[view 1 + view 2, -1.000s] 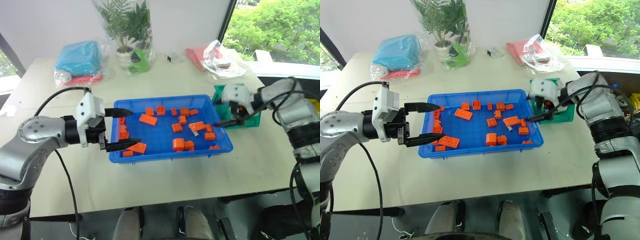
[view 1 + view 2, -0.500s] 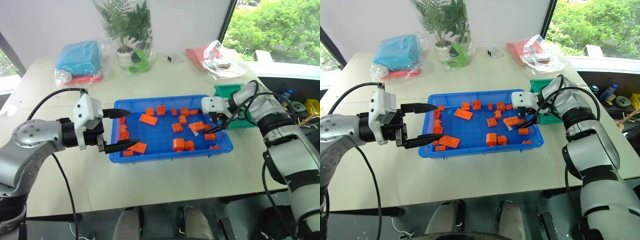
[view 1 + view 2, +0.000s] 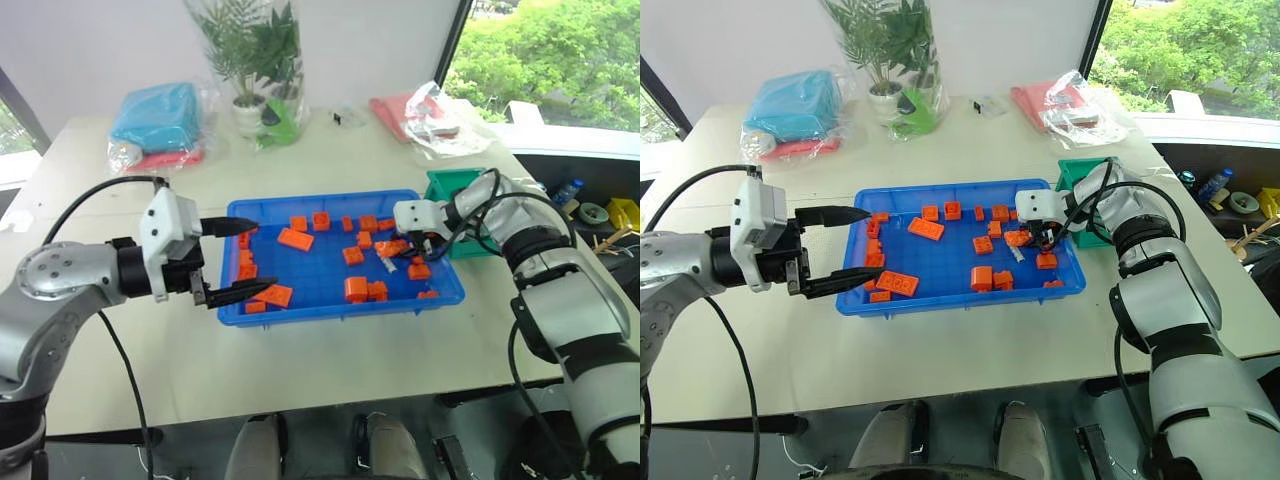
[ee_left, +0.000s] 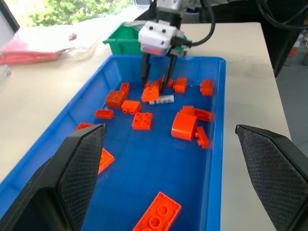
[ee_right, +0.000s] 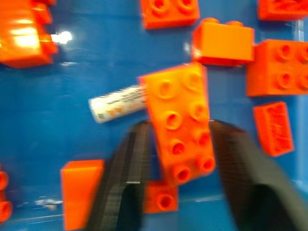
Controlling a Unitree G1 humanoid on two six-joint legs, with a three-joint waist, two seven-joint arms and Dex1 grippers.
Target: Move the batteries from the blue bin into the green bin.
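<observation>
beige table [image 3: 350, 350] by sunlit window [image 3: 560, 60]

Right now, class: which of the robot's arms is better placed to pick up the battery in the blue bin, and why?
The right. Its end effector is down inside the blue bin, fingers straddling an orange brick beside the battery. The left end effector hovers open at the far end.

Orange bricks [image 3: 357, 288] in blue bin [image 3: 330, 310]; green bin [image 3: 452, 184].

The blue bin [image 4: 211, 144] looked glossy plastic; bricks [image 5: 179, 126] smooth plastic; the battery [image 5: 118, 103] perhaps paper-labelled.
</observation>
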